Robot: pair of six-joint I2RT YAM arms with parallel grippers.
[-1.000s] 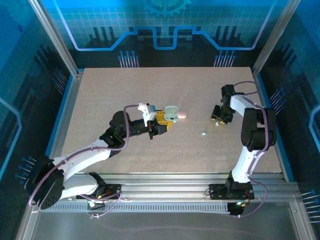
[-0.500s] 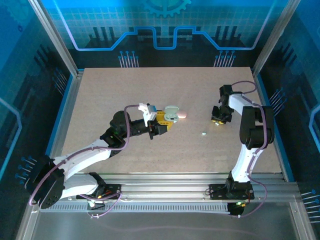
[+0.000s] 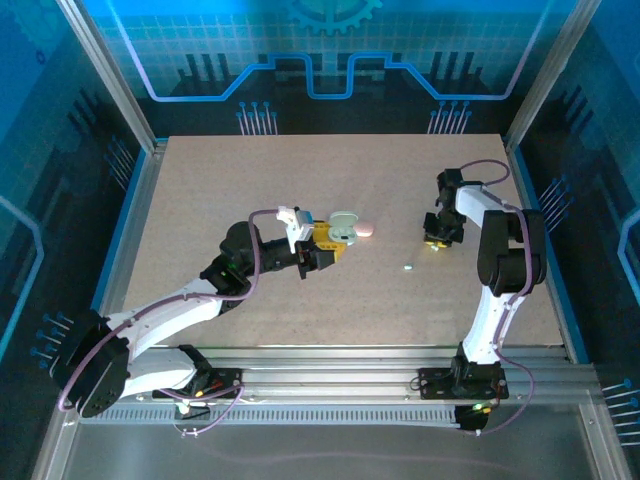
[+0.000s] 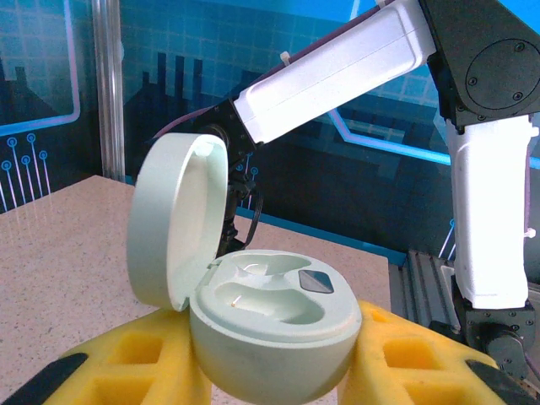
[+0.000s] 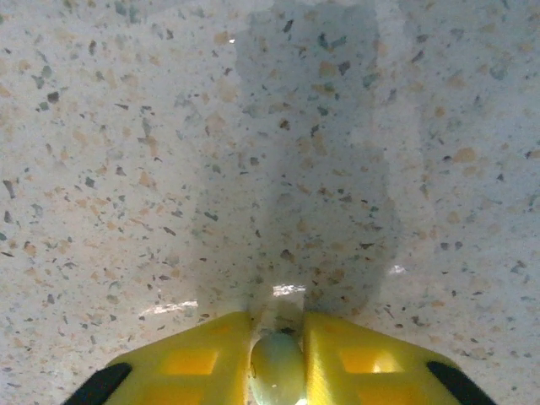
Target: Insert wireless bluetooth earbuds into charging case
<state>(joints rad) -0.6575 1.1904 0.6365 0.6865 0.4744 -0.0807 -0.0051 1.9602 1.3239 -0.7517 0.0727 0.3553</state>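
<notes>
The charging case (image 4: 272, 325) is pale green and round, with its lid (image 4: 173, 224) hinged up and two bare wells inside. My left gripper (image 4: 270, 375) is shut on the case's body between its yellow fingers (image 4: 135, 363), and holds it left of the table's centre (image 3: 342, 227). At the right of the table my right gripper (image 3: 435, 241) points down at the surface. Its yellow fingers (image 5: 198, 359) are shut on a pale greenish earbud (image 5: 277, 369) right at the tabletop. Another tiny pale earbud (image 3: 408, 267) lies loose between the two grippers.
A small pink oval object (image 3: 365, 231) lies just right of the held case. The right arm's white links (image 4: 337, 72) rise behind the case in the left wrist view. Metal frame posts and blue walls ring the speckled table (image 3: 200, 200).
The right gripper's fingers have closed in on the earbud and its wrist has shifted slightly left. The left arm and the case have not moved.
</notes>
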